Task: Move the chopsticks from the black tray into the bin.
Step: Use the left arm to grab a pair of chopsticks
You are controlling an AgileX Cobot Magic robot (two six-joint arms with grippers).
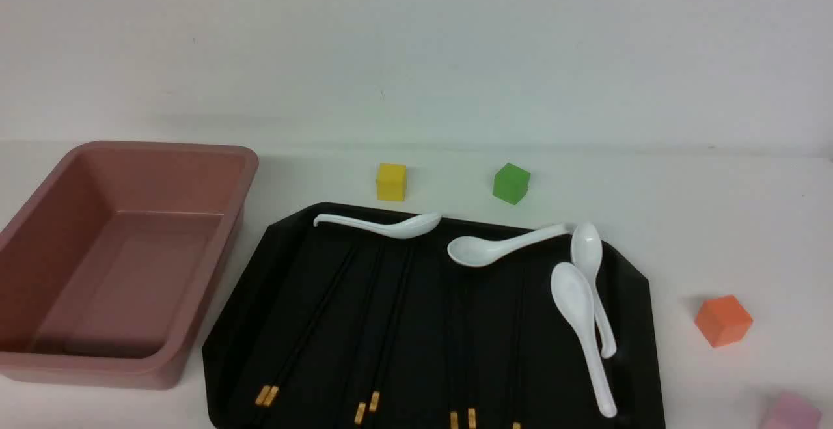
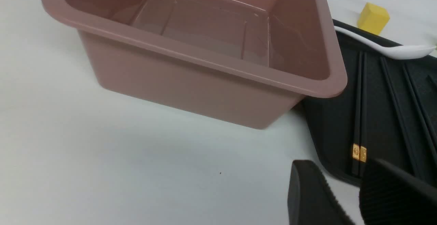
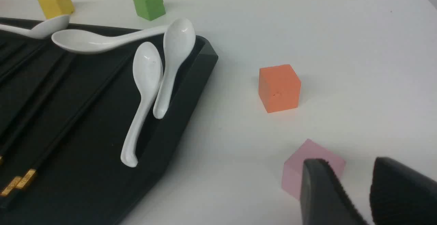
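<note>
- The task looks to be at its opening step: all the chopsticks (image 1: 309,325) lie in the black tray (image 1: 423,325), in pairs running lengthwise with their gold bands (image 1: 267,395) at the near end. The bin (image 1: 163,148), just to the tray's left, holds nothing
- Three pairs show in the front view, plus one more gold band at the picture's lower edge; whether that is a full pair cannot be told
- Four white spoons (image 1: 481,250) lie across the far and right parts of the tray, and are no part of the job
- The left gripper (image 2: 344,184) hangs by the tray's near-left corner, jaws apart and empty, with the leftmost pair's bands just ahead of it
- The right gripper (image 3: 355,180) is off the tray to its right, close to a pink cube (image 3: 307,153), jaws likewise apart and empty
- The next move likely falls to the left arm: lower onto that nearest pair, close across both sticks near the banded end, lift them level so neither slips, then carry them over the bin's rim
</note>
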